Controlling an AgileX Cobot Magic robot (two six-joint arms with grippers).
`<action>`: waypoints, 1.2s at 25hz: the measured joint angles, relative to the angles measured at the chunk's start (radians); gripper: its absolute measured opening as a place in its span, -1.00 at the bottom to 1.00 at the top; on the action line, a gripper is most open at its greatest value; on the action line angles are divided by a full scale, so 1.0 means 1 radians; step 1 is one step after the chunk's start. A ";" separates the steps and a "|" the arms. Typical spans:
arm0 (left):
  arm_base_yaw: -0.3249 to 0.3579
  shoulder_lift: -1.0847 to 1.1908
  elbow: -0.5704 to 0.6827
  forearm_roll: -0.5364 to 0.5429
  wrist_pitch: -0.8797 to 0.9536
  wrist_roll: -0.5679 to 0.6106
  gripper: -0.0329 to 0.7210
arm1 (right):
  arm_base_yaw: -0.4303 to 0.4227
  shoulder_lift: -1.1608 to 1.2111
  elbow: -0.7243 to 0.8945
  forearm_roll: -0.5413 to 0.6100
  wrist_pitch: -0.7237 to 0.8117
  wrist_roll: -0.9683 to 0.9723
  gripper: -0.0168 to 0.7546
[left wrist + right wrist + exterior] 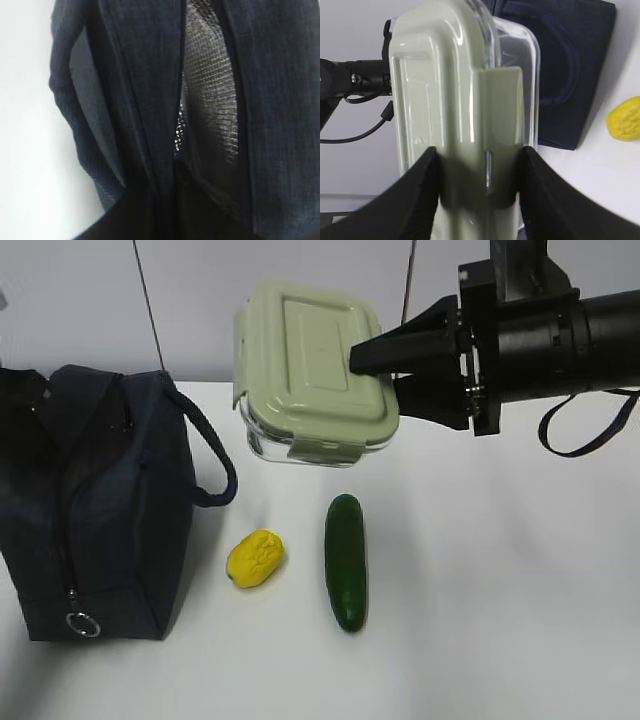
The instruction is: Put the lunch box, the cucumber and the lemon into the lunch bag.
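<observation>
Exterior view, item by item. Lunch box point(310, 365): clear container with pale sage-green lid, upper centre of frame, lifted off the white table point(500, 620) and tilted so the lid faces the camera; one side clip shows at its lower edge. Right gripper point(385, 375): black, entering from the upper right, its jaws clamped on the right end of the lunch box. Lunch bag point(95, 505): dark navy fabric, left side of frame, standing on the table, one loop handle hanging off its right side, a metal ring pull at its lower left front. Lemon point(255, 558): yellow, bumpy, lying on the table just right of the bag, lower centre. Cucumber point(346, 560): dark green, lying lengthwise just right of the lemon, not touching it, below the raised box.

Right wrist view: lunch box point(465, 115) fills the centre, seen edge-on, pinched between two black fingers point(417, 200) at lid and base; navy bag point(570, 70) upper right; lemon point(626, 126) at right edge.

Left wrist view: navy bag fabric point(135, 100) with a parted opening showing silvery lining point(210, 90). Left gripper: shut.
</observation>
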 joint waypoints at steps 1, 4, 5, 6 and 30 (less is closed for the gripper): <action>0.000 0.000 0.000 -0.033 0.004 0.021 -0.89 | 0.005 0.000 0.000 0.013 0.000 0.000 -0.05; 0.000 0.000 0.000 -0.114 0.014 0.067 -0.90 | 0.008 0.000 0.002 0.044 0.000 -0.001 -0.05; 0.000 0.000 0.000 -0.134 0.020 0.080 -0.90 | 0.008 0.000 0.002 0.054 0.000 -0.001 -0.05; 0.000 0.000 0.000 -0.159 0.025 0.096 -0.90 | 0.008 0.000 0.002 0.061 -0.002 -0.001 -0.05; -0.130 0.000 0.000 -0.390 -0.060 0.218 -0.90 | 0.067 0.010 0.004 0.200 -0.022 -0.023 -0.05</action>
